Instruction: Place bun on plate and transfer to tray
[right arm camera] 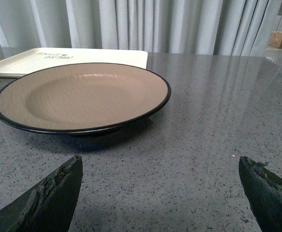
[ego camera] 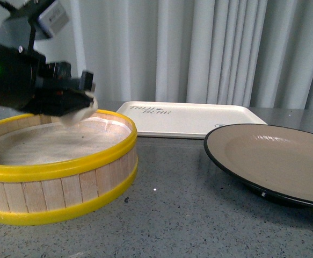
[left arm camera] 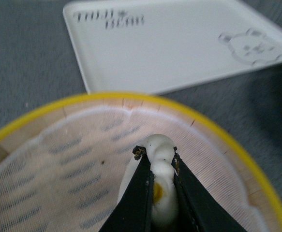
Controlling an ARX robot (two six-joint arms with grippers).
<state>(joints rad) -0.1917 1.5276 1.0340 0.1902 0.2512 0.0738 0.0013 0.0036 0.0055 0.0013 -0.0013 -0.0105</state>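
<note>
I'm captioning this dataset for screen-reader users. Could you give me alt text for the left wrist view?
The left gripper pinches the bun between its black jaws, over the mesh-lined steamer basket with a yellow rim. Beyond the basket, on the grey table, lies the cream tray with dark lettering and a bear outline.

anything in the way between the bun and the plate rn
Only the steamer basket's yellow rim on that side: the left gripper holds the bun over the basket. Past the rim, just bare table up to the plate.
</note>
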